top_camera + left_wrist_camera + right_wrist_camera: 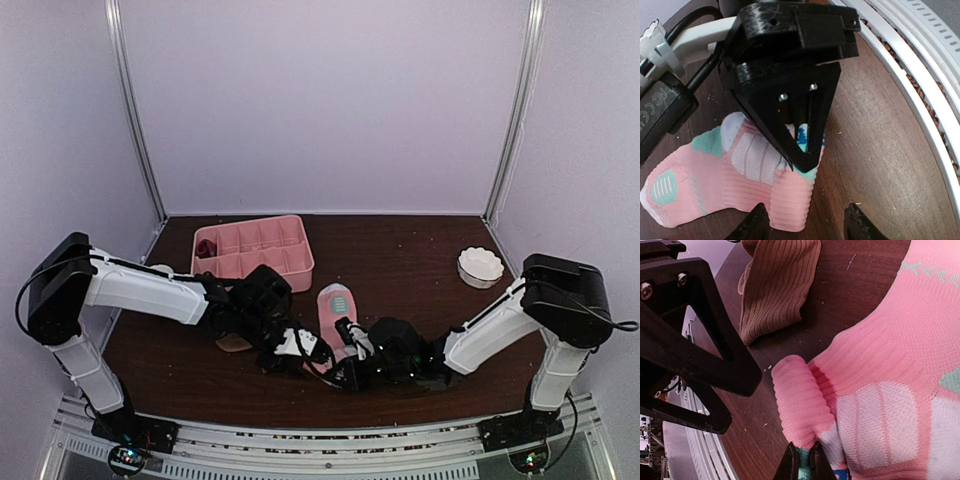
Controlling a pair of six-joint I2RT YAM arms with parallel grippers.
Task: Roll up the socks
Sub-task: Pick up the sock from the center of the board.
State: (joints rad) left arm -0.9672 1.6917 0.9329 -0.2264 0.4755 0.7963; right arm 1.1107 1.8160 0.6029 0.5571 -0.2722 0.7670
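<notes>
One of the socks, pink with white and mint patches, lies flat on the dark table, and its ribbed cuff end is folded over into a short roll. My right gripper is shut on the edge of that roll, pinching the fabric; its black fingers press down on the sock. My left gripper is open, its two tips straddling the rolled cuff without touching it. A tan ribbed sock lies crumpled just left of the pink one.
A pink divided tray stands at the back left with a dark red bundle in one compartment. A white scalloped bowl sits at the right. The metal front rail runs close in front of both grippers.
</notes>
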